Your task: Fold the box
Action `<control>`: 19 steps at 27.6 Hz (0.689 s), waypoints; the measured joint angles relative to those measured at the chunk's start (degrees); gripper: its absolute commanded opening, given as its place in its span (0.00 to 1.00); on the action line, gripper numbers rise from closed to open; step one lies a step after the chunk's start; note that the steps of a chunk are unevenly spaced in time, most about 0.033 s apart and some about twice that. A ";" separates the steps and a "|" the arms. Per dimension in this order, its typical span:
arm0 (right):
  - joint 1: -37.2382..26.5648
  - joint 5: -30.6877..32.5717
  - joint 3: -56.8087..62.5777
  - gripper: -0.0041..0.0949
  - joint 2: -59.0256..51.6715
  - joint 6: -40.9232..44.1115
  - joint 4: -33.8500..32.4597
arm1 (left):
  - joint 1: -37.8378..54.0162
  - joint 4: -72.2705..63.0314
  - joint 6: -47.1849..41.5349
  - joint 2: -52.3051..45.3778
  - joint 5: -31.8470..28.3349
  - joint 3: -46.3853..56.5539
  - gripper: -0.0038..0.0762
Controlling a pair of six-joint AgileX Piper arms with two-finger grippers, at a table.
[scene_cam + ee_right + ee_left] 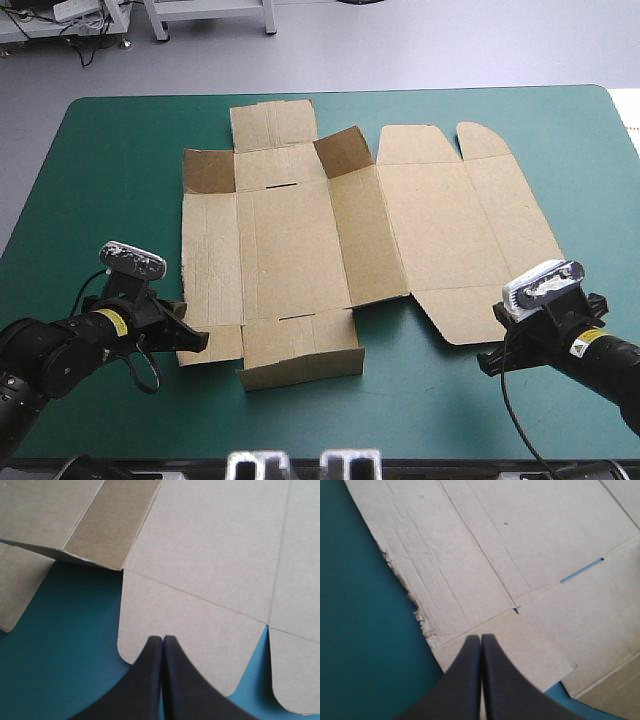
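Teal-green cover (100, 180) over the whole table. Clock directions are for the high view, with 12 at the far edge.

Left gripper (480, 638): black fingers pressed together into one point, with nothing between them. The tip sits over the near corner of a small square flap (530, 645) lying flat on the cover. Can't tell if it touches the board. Just beyond the flap is a crease, then wide flat panels with a thin cut slot (582, 570). The outer edge beside the gripper is torn and ragged (420, 615).

Right gripper (163, 638): fingers likewise closed to a point and holding nothing. The tip is over the curved near edge of a round-cornered flap (190, 625), which also lies flat. Contact is unclear.

The box (330, 240) is a cut sheet of brown corrugated board, mostly flat at mid-table and longer from 9 to 3. The left gripper is at its 7 o'clock corner and the right gripper at about 5 o'clock, so the two are well apart. Two short flaps stand up on the far side, one at 11 o'clock (208, 170) and one near 12 (343, 152). A flat panel (272, 125) pokes out toward the far edge between them. The near strip (300, 368) at 6 o'clock looks turned up, not flat. The lid half (450, 220) at 3 o'clock is flat, with rounded tabs at its far and near ends.
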 measured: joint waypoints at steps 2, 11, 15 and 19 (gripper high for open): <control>0.00 0.00 0.00 0.02 0.00 0.00 0.05 | 0.00 0.00 0.00 0.00 0.00 0.00 0.03; 0.00 0.00 0.00 0.02 0.00 0.00 1.32 | 0.00 -9.17 6.82 0.55 1.02 0.00 0.05; 0.00 0.00 0.00 0.02 0.00 0.00 1.46 | 0.00 -11.18 9.82 3.23 0.12 0.00 0.07; 0.00 0.26 0.00 0.02 0.00 0.00 1.67 | 3.48 -14.91 15.13 12.33 -1.91 -0.60 0.07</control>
